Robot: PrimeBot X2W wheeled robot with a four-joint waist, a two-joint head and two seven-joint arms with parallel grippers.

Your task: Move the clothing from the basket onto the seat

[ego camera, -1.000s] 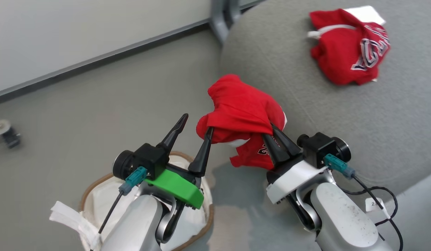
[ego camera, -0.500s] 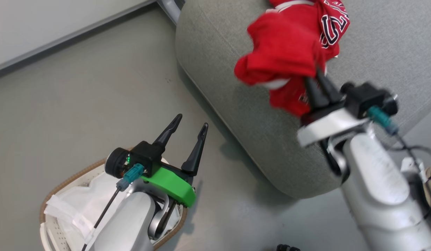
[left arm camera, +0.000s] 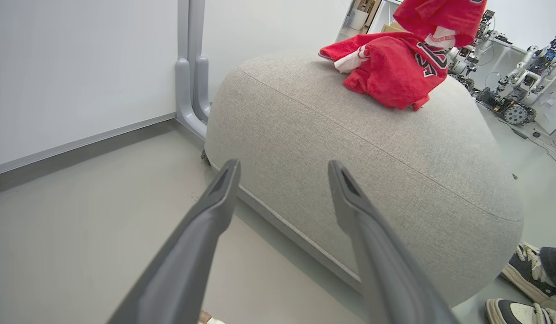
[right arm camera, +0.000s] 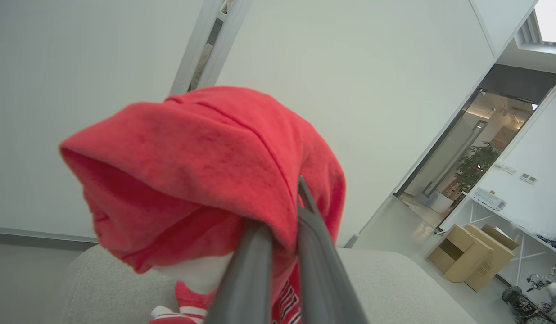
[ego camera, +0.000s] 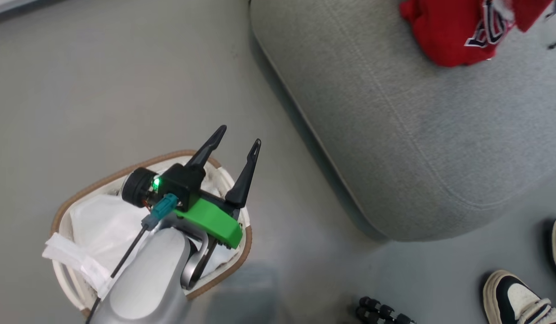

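Right gripper (right arm camera: 282, 207) pinching red garment (right arm camera: 205, 148), now swung above the seat (ego camera: 395, 135) beside the other garment (left arm camera: 395, 67) | basket (ego camera: 79, 198) left showing just liner (ego camera: 97, 220) | left gripper (ego camera: 239, 135) spread, idle | likely release next

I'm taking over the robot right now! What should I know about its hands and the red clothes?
The left gripper is open and empty, above the basket.
The right gripper is shut on the held red garment, up over the seat.
Done: the red jersey lies on the seat.
The part of the basket that shows has just the white liner; the left arm hides some of it.
Left to do: lower the held red garment onto the seat, let go, then check the basket.
Mind the person's shoes beside the seat.
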